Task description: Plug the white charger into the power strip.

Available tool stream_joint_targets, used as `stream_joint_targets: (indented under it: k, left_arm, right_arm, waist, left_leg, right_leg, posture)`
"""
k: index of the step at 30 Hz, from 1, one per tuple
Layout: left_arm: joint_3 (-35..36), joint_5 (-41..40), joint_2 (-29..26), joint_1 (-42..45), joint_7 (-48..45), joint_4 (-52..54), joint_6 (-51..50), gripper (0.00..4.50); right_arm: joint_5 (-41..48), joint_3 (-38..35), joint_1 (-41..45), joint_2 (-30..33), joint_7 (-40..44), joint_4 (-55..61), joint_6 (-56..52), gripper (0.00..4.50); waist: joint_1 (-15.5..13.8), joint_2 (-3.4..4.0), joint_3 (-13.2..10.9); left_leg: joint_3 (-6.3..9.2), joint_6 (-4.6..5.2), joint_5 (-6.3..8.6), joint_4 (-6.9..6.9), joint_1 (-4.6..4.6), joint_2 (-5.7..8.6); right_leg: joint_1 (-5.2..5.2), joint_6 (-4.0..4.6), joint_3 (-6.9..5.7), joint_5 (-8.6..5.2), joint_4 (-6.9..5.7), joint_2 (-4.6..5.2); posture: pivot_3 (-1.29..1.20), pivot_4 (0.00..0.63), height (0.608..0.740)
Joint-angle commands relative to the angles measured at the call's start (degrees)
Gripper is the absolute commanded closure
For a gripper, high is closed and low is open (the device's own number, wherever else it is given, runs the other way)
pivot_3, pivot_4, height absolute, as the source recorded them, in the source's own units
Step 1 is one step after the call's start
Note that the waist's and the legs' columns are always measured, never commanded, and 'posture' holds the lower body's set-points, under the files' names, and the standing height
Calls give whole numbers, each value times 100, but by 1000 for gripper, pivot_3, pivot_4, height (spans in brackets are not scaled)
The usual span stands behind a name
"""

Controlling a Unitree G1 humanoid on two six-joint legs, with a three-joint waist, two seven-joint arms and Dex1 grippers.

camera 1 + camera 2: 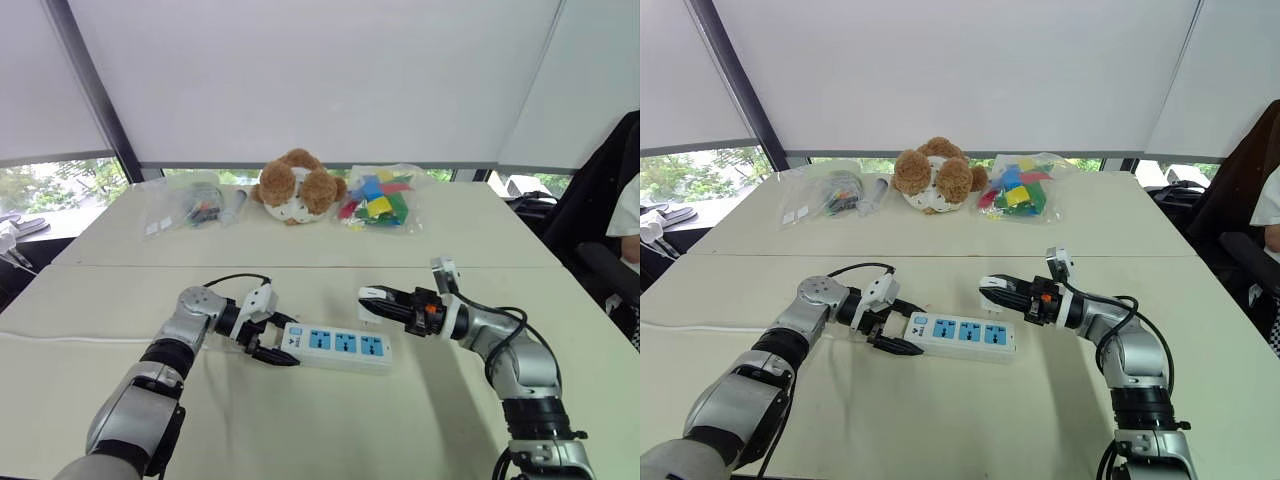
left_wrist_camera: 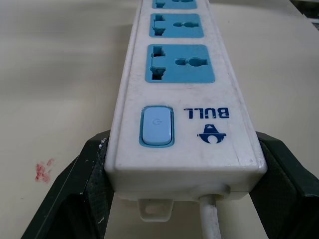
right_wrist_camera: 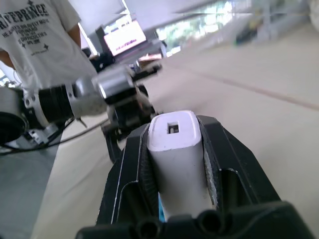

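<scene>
A long white power strip lies flat on the pale desk, about midway between its side edges and toward the near edge. The left end effector is clamped across the strip's switch end, one black finger on each long side, where the cord leaves the casing. The right end effector hovers just above the strip's far end, closed on the small white charger, gripping it by its two flat sides.

The strip looks like rigid moulded plastic, light enough to slide on the smooth desk, so the hold at its switch end probably serves to keep it from skidding when the charger is pressed in. The charger seems a hard, glossy, lightweight cube; its smooth faces could slip or twist between the fingers under pushing force, so a firm grip low on the flat sides, prongs kept clear, seems best. Neither item looks fragile, though bent prongs are a risk if it goes in crooked.

The strip carries the word "BULL" and a small blue logo beside its pale blue switch. A person at the desk's edge wears a white shirt with dark lettering, only partly readable.
</scene>
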State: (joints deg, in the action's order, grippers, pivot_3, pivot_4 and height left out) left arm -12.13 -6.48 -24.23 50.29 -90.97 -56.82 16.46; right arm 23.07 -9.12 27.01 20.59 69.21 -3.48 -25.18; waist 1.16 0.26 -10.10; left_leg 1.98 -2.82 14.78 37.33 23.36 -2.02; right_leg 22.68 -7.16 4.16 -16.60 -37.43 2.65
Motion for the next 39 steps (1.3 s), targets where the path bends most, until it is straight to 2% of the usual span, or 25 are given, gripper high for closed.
stream_joint_targets:
  k: [1, 7, 17, 29, 39]
  left_arm:
    - [-81, 342, -112, -79, 93, -184, 399, 1466]
    - [-144, 551, -125, -118, 340, -467, 821, 1466]
    - [-151, 588, -138, -104, 321, -630, 848, 1466]
    - [-125, 532, -308, -208, 121, -429, 766, 1466]
    - [-94, 499, -427, -381, 62, -165, 666, 1466]
  right_arm:
    - [217, 119, -172, -24, -112, 259, 224, 3712]
    - [237, 328, -282, 97, -88, 96, 444, 3712]
    - [106, 529, -341, 145, 60, -640, 968, 3712]
    - [-60, 790, -23, 82, 274, -1756, 1752, 3712]
    - [-167, 1075, -174, 247, 682, -2153, 1993, 3712]
  waist:
    - [-4, -5, -1]
    - [6, -7, -2]
    - [13, -10, 1]
    - [124, -24, 9]
    - [141, -40, 17]
  left_leg:
    - [-1, 0, 0, 0, 0, 0]
    - [-1, 0, 0, 0, -1, 0]
    - [-1, 0, 0, -1, -10, 0]
    - [-1, 1, 0, -9, -43, -1]
    - [-2, 1, 1, -20, -54, -3]
  right_leg:
    - [0, 0, 0, 0, 1, 1]
    - [0, 0, 1, 0, 0, 1]
    - [-7, 1, 1, 0, -1, 0]
    - [-39, 2, 1, -1, -1, -2]
    - [-43, 7, 3, -5, 0, -3]
  posture:
    - [0, 150, 739]
    - [0, 150, 739]
    - [0, 150, 739]
    - [0, 150, 739]
    - [0, 150, 739]
